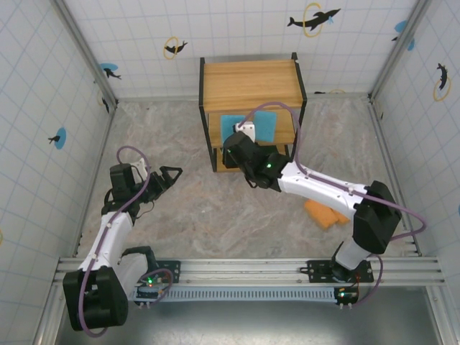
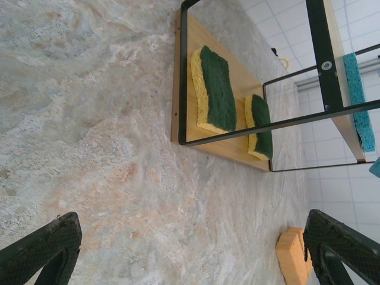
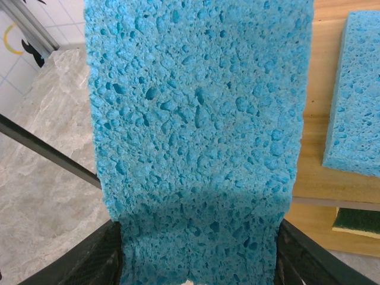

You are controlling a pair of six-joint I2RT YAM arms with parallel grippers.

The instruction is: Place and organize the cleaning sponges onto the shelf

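The right gripper [image 3: 196,264] was pinching a blue sponge [image 3: 196,119] by its short end, at the front of the shelf [image 1: 251,83], approx. level w/ the middle board, where the 2nd blue sponge [image 3: 356,95] lay flat. The risk, in my opinion: this sponge looked thin and soft, so it could bend against the black frame bar [image 3: 47,151] and fold, or come down partly over the 2nd one, i.e. not tidy. If let go too near the board edge, it could prob. drop to the green sponges [image 2: 217,89] on the bottom board. The left gripper [image 2: 190,249] hung spread wide and empty over the worktop [image 1: 180,136], well apart from the shelf. The orange sponges [image 1: 322,213] lay on the worktop beside the right arm. The worktop was beige, marble-like, not shiny. The walls were white tiles w/ dolphin stickers [image 1: 314,18].
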